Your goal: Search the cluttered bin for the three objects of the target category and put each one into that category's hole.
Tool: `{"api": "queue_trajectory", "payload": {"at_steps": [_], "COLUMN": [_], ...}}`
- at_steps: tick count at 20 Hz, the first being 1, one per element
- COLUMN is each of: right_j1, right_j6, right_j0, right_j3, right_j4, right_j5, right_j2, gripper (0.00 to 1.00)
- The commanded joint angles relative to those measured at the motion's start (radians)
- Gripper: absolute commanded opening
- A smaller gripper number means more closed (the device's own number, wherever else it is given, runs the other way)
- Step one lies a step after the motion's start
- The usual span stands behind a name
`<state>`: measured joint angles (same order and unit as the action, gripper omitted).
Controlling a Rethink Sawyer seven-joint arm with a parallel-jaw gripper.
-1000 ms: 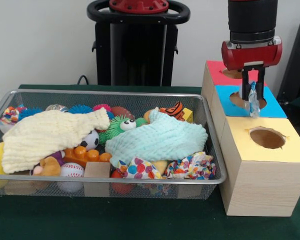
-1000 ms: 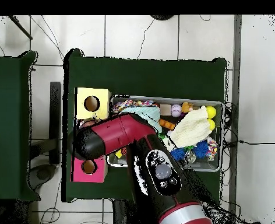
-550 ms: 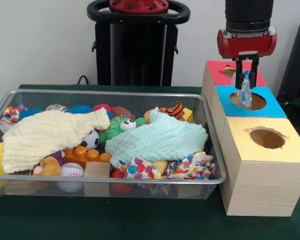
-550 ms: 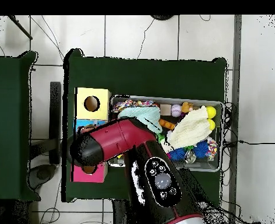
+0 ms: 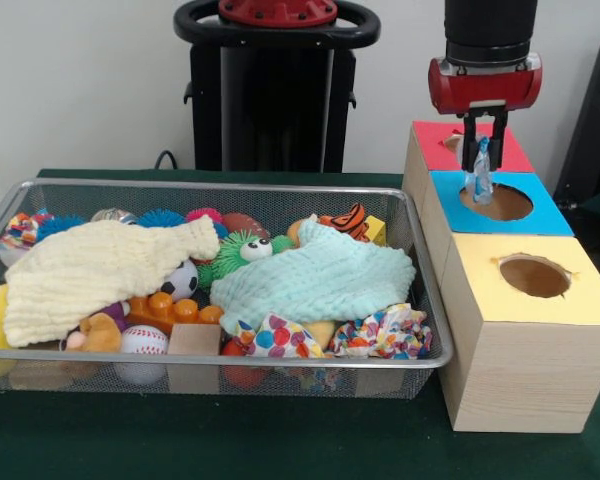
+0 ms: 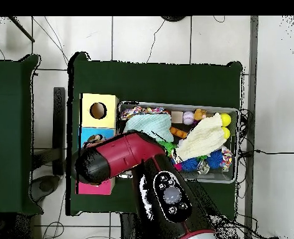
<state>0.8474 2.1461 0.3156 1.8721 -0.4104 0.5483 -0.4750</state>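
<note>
Gripper (image 5: 479, 150) pinches small clear-blue item (image 5: 480, 175) w/ both fingers; it hangs just below, over blue box (image 5: 540, 215), near edge of hole (image 5: 496, 203). Centre over hole before release, else it may catch rim.

No readable text, labels, brands or numbers anywhere, none on the wooden box with red, blue and yellow tops (image 5: 525, 330), none on the wire mesh bin (image 5: 280, 375)

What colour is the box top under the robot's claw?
Blue box top, seen best in the front view, below the gripper.
</note>
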Motion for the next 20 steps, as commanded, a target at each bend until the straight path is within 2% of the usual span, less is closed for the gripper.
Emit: {"api": "queue_trajectory", "payload": {"at_steps": [1,20], "right_j1": [-0.014,-0.055], "right_j6": [-0.064,-0.028], "right_j0": [-0.004,-0.029], "right_j3": [0.055,0.030], "right_j4": [-0.062,-0.050], "right_j5": [0.034,-0.003], "right_j2": [0.000,0.002], "gripper": [0.00,0.00]}}
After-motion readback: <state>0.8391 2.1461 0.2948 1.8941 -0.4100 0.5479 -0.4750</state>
